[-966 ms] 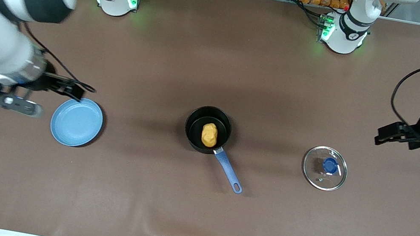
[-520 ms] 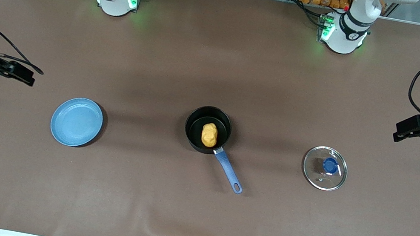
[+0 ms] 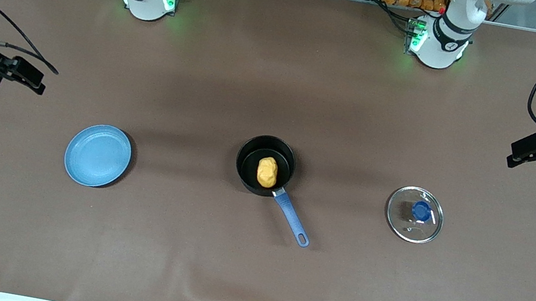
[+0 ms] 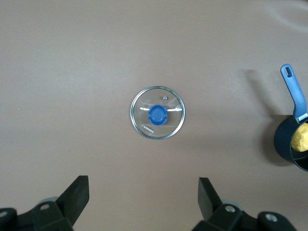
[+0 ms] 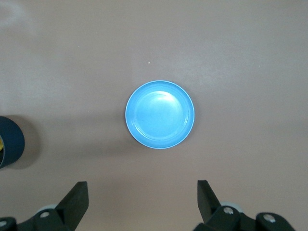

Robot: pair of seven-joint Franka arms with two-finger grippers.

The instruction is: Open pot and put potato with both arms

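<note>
Your potato point(image 3: 267, 171) sits in pot point(image 3: 265, 165), lid point(image 3: 414, 214) off beside it. Left gripper point(image 4: 143, 198) spread wide above lid; right gripper point(image 5: 142, 198) spread above plate point(image 5: 160, 114), height prob. well up.

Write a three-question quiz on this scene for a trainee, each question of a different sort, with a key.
1. True or false: the potato lies in the pot.
2. Multiple choice: where is the lid?
A. on the pot
B. flat on the table, toward the left arm's end
C. on the plate
3. Fill in: the left tool and the right tool are both ____, holding nothing.

Key
1. True: it sits inside the open pot.
2. B: it lies apart from the pot, knob up.
3. Open: each wrist view shows its fingers spread wide.
</note>
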